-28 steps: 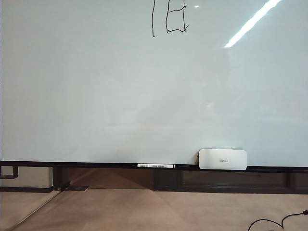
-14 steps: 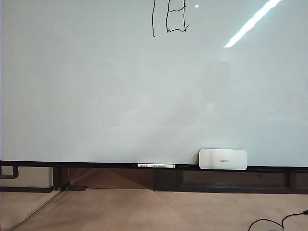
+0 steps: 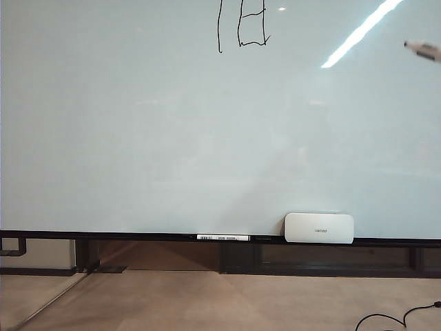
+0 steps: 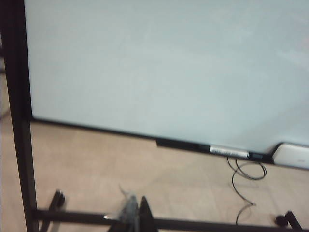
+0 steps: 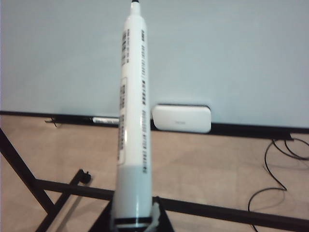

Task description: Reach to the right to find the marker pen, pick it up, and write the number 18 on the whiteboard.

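Now poking into the exterior view at the right edge: marker pen (image 3: 422, 49), gripped in the right gripper (image 5: 137, 220), moving in toward the whiteboard (image 3: 138, 138). Number 18 (image 3: 242, 26) already written. Left gripper (image 4: 135, 217) barely showing, grip impossible to tell.

A white rounded eraser block (image 3: 319, 228) sits on the black lower rail (image 3: 138, 236), and to its left, well apart, a second white marker with a long printed label (image 3: 222, 238) lies flat along that same rail. Below, there's pale tan floor (image 3: 227, 300), with a black cable (image 3: 396, 318) curling across it at the right. The black stand legs (image 5: 43, 186) cross the floor in the right wrist view.
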